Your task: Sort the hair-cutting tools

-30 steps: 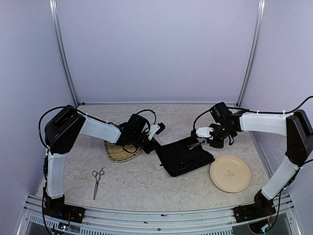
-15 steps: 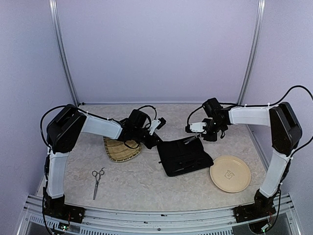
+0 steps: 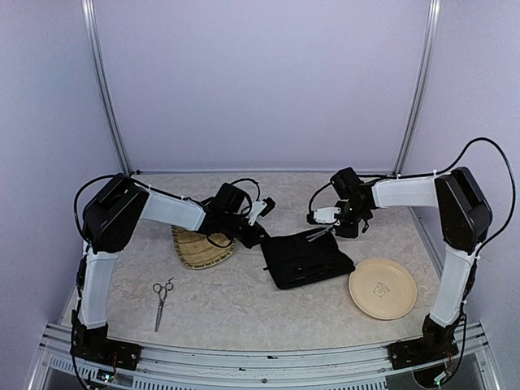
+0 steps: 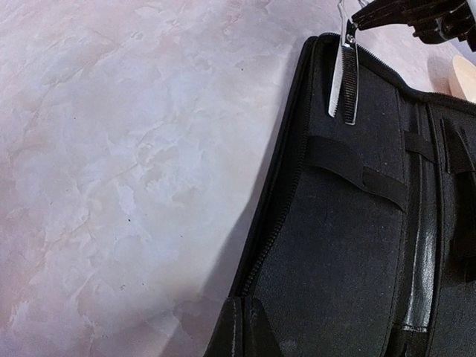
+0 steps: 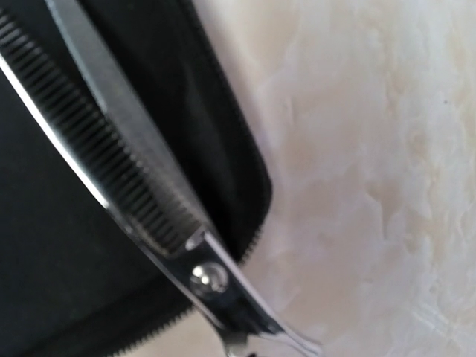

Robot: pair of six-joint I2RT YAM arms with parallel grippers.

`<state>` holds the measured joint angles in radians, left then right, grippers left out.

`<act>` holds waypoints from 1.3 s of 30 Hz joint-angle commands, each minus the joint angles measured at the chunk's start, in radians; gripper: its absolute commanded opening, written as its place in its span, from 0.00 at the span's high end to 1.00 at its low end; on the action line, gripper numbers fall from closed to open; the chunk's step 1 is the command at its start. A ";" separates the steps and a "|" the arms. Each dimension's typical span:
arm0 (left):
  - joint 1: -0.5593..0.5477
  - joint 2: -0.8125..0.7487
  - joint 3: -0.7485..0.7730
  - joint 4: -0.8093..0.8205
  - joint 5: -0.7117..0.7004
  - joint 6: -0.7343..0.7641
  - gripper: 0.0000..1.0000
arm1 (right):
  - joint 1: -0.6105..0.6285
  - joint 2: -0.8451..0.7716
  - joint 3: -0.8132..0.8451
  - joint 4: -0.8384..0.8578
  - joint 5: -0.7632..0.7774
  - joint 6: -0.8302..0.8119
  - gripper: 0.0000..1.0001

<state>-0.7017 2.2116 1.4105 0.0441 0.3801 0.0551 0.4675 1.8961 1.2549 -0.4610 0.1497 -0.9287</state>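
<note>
Case (image 3: 301,272) open on the table (image 3: 244,305), between tray (image 3: 199,252) and plate (image 3: 382,288). Right hand (image 3: 325,227) clamped on toothed scissors (image 4: 344,78), blades pointing down over the case's far edge. Left hand (image 3: 257,238), fingers together, at the case's left edge. Plain scissors (image 3: 162,299) lie flat near the left arm's base, well apart from the case.

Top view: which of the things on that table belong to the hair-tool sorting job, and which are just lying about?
Belong to the job:
plain silver scissors lying near the left arm
toothed scissors hanging over the black zip case

Just lying about (though they may serve to hold things):
the black zip case
woven tray
beige plate
</note>
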 commanded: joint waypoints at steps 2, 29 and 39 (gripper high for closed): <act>0.007 0.016 0.016 -0.020 0.020 -0.010 0.99 | 0.022 0.047 0.060 -0.018 0.030 0.059 1.00; 0.025 0.020 -0.011 0.002 0.043 -0.027 0.99 | 0.145 0.126 0.107 -0.060 -0.050 0.120 1.00; 0.025 0.017 -0.016 0.010 0.059 -0.039 0.99 | 0.171 0.206 0.218 -0.109 -0.112 0.174 1.00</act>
<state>-0.6853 2.2139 1.4097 0.0448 0.4206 0.0254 0.6243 2.0514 1.4265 -0.5182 0.1047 -0.7937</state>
